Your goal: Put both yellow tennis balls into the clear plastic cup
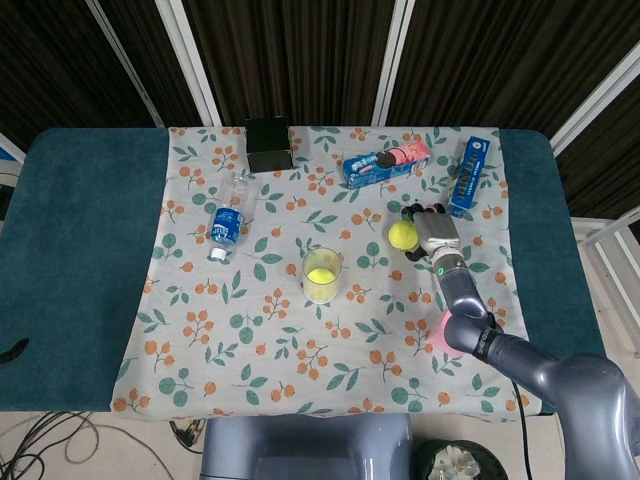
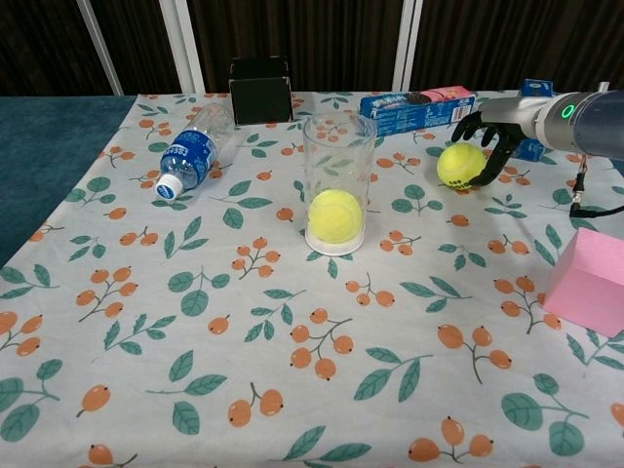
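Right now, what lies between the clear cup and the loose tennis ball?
Only bare floral tablecloth between the clear plastic cup and the loose tennis ball; the chest view shows it plainly.

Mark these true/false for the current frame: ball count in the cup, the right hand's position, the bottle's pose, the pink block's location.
1. The clear plastic cup holds two yellow tennis balls. False: one ball in the cup; the other yellow tennis ball is on the cloth.
2. The right hand is at the loose ball. True.
3. The clear plastic water bottle stands upright. False: it lies on its side.
4. The pink foam block sits near the right edge. True.
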`<action>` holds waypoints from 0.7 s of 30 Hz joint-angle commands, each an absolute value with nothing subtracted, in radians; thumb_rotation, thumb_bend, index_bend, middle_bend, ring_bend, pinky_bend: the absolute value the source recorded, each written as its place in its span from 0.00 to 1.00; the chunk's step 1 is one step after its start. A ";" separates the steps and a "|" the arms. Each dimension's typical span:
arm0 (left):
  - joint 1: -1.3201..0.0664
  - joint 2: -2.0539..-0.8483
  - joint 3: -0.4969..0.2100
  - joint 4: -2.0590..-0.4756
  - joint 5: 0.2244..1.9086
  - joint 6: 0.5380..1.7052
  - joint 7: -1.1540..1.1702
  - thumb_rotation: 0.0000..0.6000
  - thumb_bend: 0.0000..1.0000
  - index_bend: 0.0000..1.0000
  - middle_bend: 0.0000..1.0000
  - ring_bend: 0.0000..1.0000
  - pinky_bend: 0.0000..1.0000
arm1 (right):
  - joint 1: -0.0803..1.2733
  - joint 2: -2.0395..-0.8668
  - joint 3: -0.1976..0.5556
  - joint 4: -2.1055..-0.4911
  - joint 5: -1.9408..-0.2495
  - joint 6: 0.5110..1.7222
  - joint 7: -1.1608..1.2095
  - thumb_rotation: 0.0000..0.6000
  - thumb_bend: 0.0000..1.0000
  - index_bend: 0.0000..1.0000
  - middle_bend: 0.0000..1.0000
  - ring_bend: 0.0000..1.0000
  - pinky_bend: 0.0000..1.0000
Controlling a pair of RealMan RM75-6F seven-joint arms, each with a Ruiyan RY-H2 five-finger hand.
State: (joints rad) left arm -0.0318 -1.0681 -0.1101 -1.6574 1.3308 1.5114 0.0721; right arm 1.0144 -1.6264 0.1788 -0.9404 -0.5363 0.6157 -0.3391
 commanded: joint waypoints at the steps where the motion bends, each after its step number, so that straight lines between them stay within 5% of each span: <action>1: -0.033 -1.068 -0.111 -1.656 1.330 1.510 0.072 1.00 0.09 0.07 0.00 0.00 0.04 | 1.010 -1.649 0.188 -0.908 -0.557 0.599 -0.316 1.00 0.33 0.22 0.14 0.22 0.00; 21: -0.033 -1.064 -0.116 -1.652 1.320 1.505 0.059 1.00 0.09 0.07 0.00 0.00 0.04 | 1.031 -1.737 0.231 -0.801 -0.626 0.558 -0.272 1.00 0.33 0.28 0.20 0.28 0.00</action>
State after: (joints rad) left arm -0.0332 -1.0640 -0.1159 -1.6516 1.3196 1.5053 0.0593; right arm 1.0291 -1.7333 0.2290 -0.8044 -0.6247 0.5570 -0.2707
